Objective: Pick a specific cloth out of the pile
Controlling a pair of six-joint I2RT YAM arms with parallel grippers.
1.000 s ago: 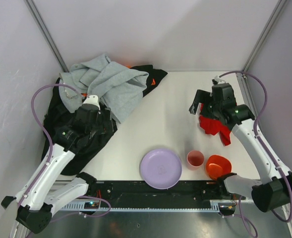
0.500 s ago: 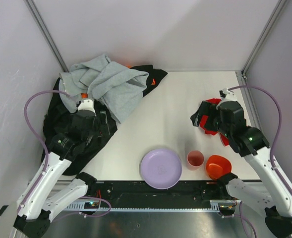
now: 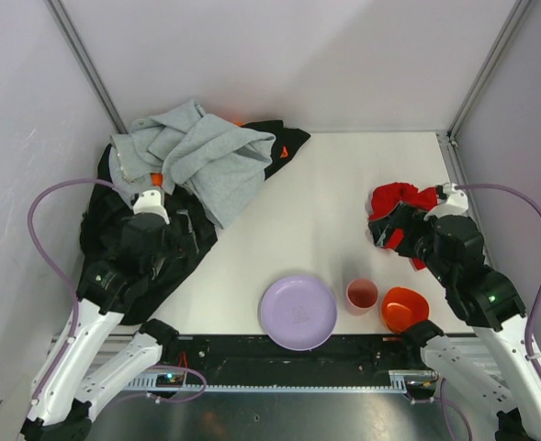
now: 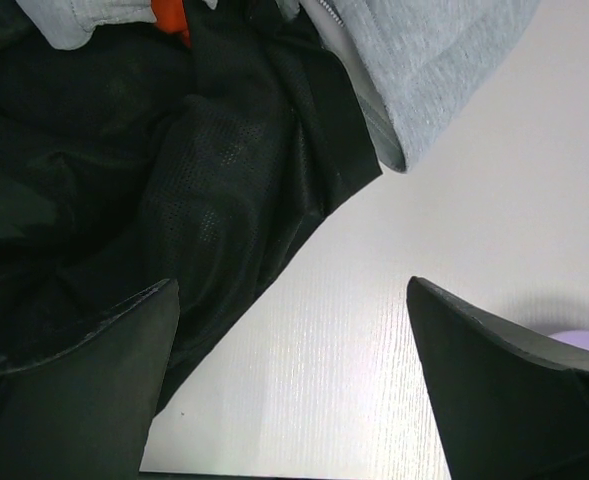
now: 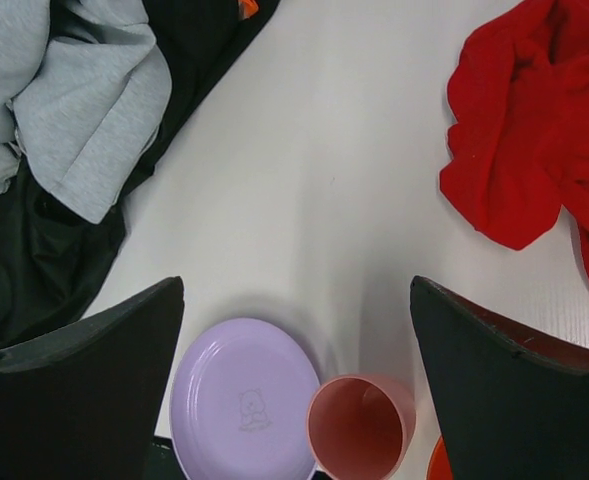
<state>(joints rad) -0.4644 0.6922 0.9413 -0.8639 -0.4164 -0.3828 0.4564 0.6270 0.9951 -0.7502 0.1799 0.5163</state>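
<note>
Lies crumpled on the counter point(image 3: 334, 211) well apart from the pile point(image 3: 174, 175), red cloth point(image 5: 534, 140) (probably the chosen one) just beyond right gripper point(image 5: 299, 370), spread wide, empty; left gripper point(image 4: 294, 385) likewise wide.

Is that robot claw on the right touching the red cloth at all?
Apart. The right wrist view shows the right gripper open and empty, with bare white table between its fingers and the red cloth.

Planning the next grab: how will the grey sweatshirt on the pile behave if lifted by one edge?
The grey sweatshirt lies in soft folds, so it will probably droop and stretch out. It overlaps the black cloth, so it may drag that along.
</note>
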